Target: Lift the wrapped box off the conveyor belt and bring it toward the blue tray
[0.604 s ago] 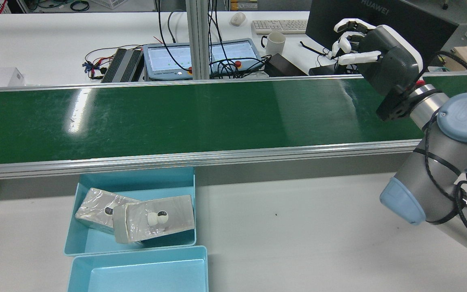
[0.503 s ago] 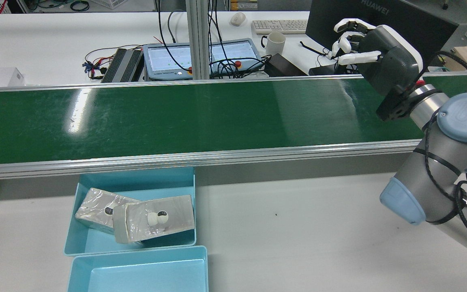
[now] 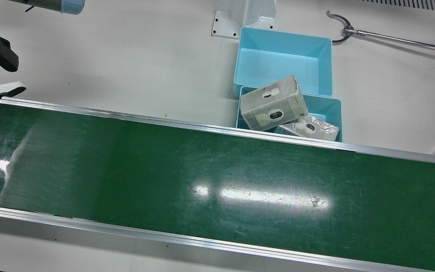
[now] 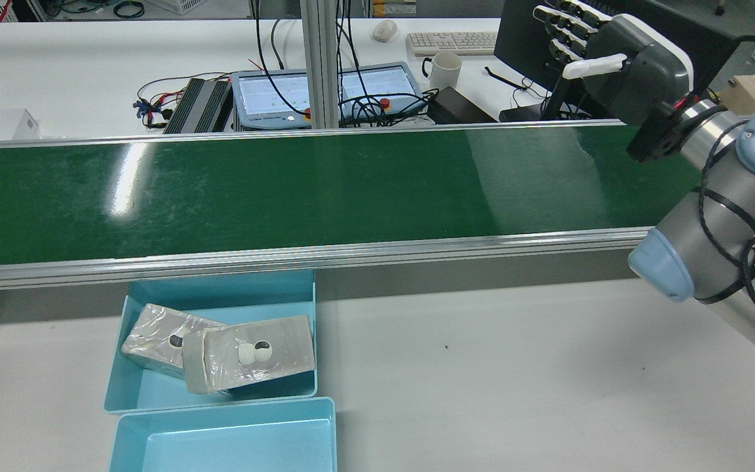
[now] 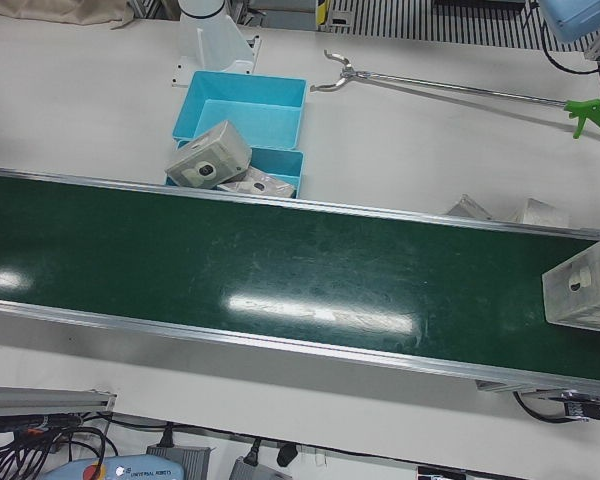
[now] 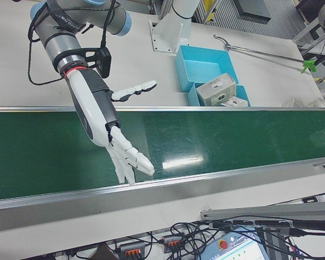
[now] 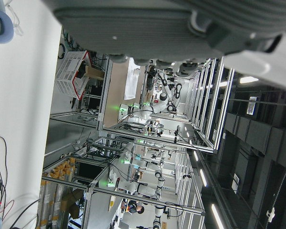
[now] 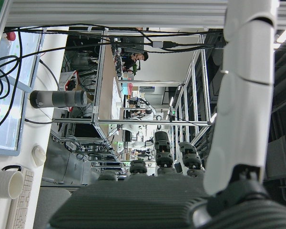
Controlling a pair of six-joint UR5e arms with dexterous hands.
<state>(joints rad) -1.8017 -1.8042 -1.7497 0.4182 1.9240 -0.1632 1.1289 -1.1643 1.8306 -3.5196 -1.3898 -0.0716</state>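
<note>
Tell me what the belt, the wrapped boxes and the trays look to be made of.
Belt: smooth green rubber or PVC by the look, glossy, with light glare and fine scuffs. Its rails: brushed aluminium, silvery and ribbed.
Wrapped boxes: probably printed cardboard under clear film that wrinkles and glints.
Trays: likely moulded plastic, uniform light blue, matte.

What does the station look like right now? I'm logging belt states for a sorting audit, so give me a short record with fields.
belt: green conveyor belt, one wrapped box riding at its far end in the left-front view
right hand: right hand open, fingers spread over the belt, holding nothing
left hand: no outside view shows it; open, holding nothing by its own camera
near tray: blue tray beside the belt holds two wrapped boxes
second tray: second blue tray shows nothing inside
table: a reach-grabber tool lies on it
</note>
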